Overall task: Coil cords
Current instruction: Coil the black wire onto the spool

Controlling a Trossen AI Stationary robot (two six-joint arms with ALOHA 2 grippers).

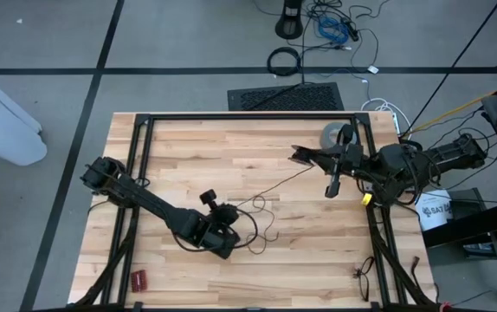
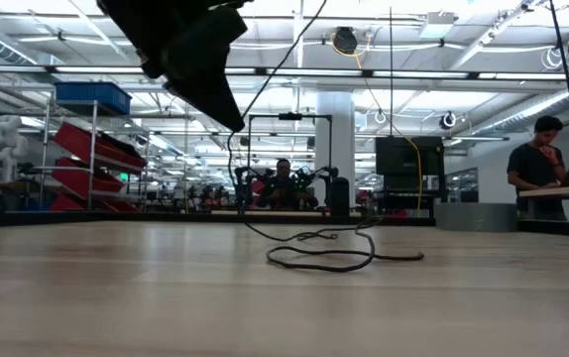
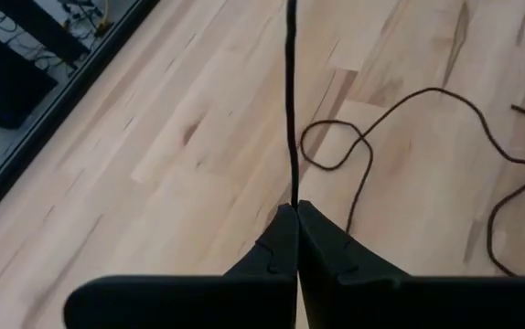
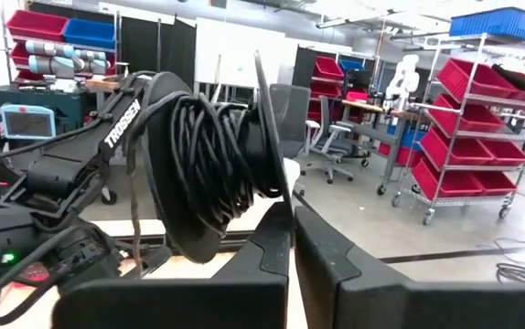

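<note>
On the wooden table (image 1: 196,156) my cord (image 1: 261,227) lies in loose loops. My left gripper (image 3: 295,212) pinches one strand, raised so it runs taut, while my right gripper (image 4: 292,206) clamps the spool's (image 4: 212,164) rim to take the winding.

Cord (image 1: 261,208) loops mid-table (elsewhere open)

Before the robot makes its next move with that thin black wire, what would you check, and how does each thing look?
1. Left pincer shut on the cord: ok.
2. Cord runs taut from that grip: ok.
3. Right pincer shut on the spool, cord wound around it: ok.
4. Slack on the table free of knots: not ok; a loop crosses itself.
5. Tape roll clear of the cord: ok.
</note>
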